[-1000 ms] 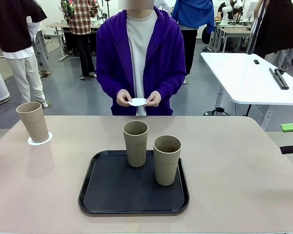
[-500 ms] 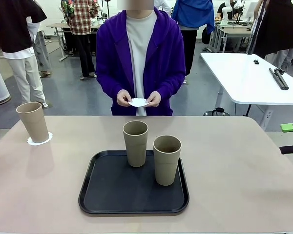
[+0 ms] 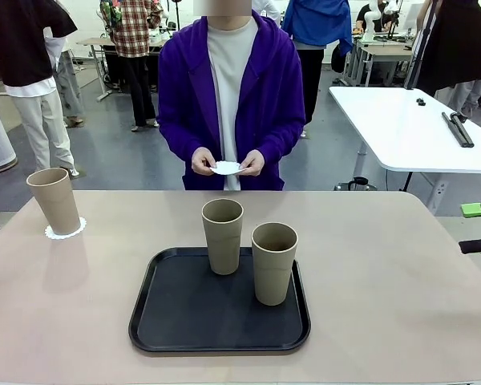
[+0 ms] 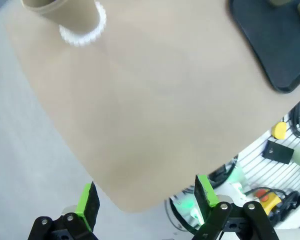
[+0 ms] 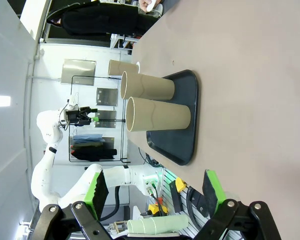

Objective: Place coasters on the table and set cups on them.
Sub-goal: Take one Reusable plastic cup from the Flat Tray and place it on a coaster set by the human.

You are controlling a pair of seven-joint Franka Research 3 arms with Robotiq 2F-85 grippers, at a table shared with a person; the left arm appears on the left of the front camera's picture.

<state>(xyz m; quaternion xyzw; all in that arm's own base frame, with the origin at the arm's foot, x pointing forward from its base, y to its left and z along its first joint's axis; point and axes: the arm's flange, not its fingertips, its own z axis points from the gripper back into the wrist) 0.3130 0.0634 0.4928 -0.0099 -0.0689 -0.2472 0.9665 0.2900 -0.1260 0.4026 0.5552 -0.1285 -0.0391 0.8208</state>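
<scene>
My left pincer is spread wide with nothing between its green pads. Its wrist view looks down on the left rim of the tabletop and the grey floor beside it. From there I see the base of the far-left cup sitting on its coaster, whose lacy edge shows around the base. A corner of the black tray sits off to one side.

My right pincer is just as wide open and holds nothing. Its view is rolled sideways and looks along the tabletop from the right. It shows the two cups on the tray from the side, one just beside the other. The far-left cup is beyond them, and my left arm is well apart in the background.

The front view lays the whole scene out. The tray is near the middle of the tabletop, and both of its cups stand upright, one farther and to the left, the other nearer and to the right. The third cup stands on its coaster at the far left. A person stands at the far side and holds a second coaster in both hands, above the far edge.
</scene>
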